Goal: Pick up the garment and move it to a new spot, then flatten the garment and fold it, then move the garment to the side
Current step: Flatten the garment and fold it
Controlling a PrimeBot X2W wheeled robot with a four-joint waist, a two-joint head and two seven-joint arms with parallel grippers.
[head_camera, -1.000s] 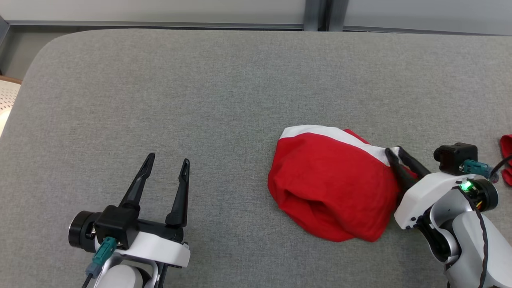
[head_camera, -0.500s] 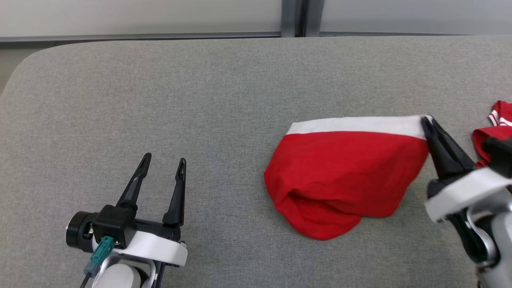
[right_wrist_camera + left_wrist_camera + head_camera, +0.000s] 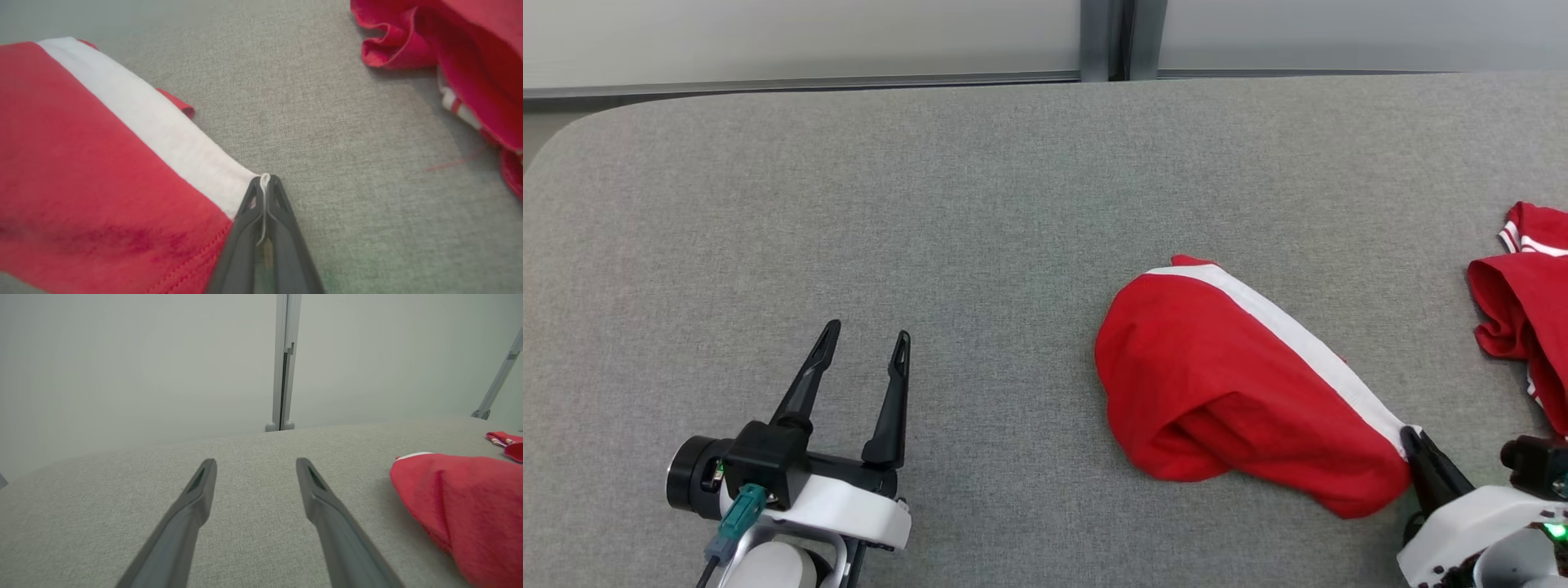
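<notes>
Head camera: mounted high behind both grippers, facing forward and down on the grey table (image 3: 931, 204), with the left gripper (image 3: 867, 331) at lower left and the right gripper (image 3: 1409, 433) at lower right. Left wrist camera: low, almost level with the surface, sighting along its own fingers toward the wall post (image 3: 284, 363). Right wrist camera: very close, angled down past its fingertips. Shared ground: the garment (image 3: 1225, 392) appears in all three views, right of the left fingers and left of the right fingers. The second red cloth (image 3: 470, 49) does too, but right of both grippers' fingers.

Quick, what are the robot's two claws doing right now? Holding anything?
Left gripper: jaws open, holding nothing.
Right gripper: jaws shut on the corner of the red cloth garment with a white band.
</notes>
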